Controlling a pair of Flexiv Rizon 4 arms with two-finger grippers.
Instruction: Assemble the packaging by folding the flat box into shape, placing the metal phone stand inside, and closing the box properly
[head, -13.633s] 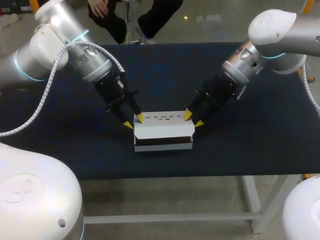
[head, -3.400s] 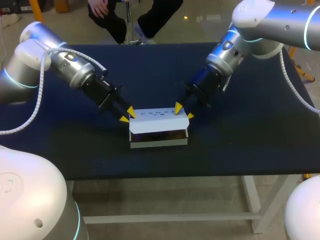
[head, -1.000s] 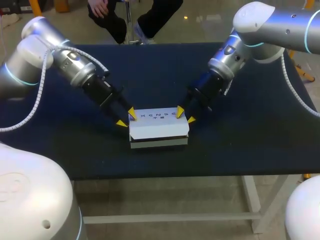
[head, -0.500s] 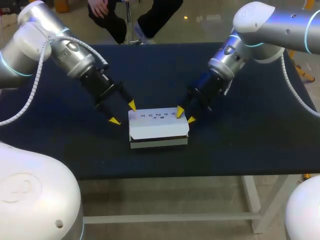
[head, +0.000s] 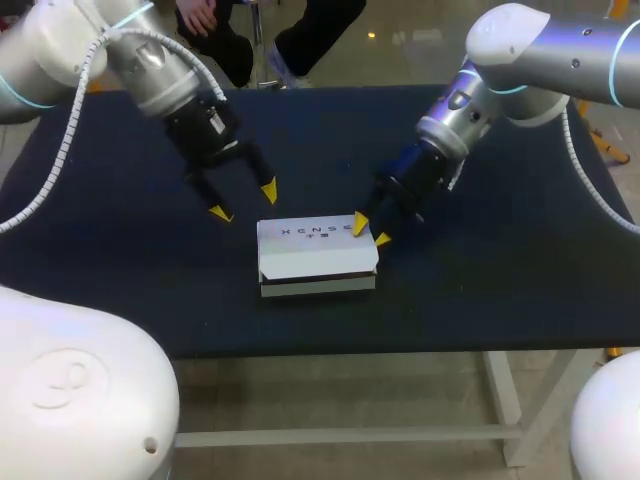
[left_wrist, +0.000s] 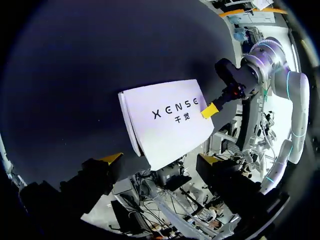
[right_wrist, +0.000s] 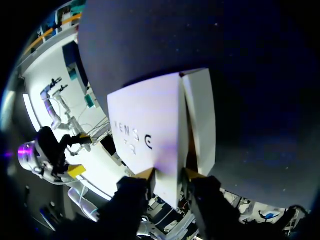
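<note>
Yellow-tipped left claw (head: 243, 200) hangs spread near box (head: 316, 250).

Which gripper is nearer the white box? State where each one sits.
Right. The right gripper is at the far right corner of the white box, right against it. The left gripper hangs open, apart from the box, beyond its far left corner.

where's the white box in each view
head view: white box at the middle of the table, toward the near edge
left wrist view: box just ahead of the left gripper
right wrist view: box up against the right gripper
shared landmark: dark lettering on its top
</note>
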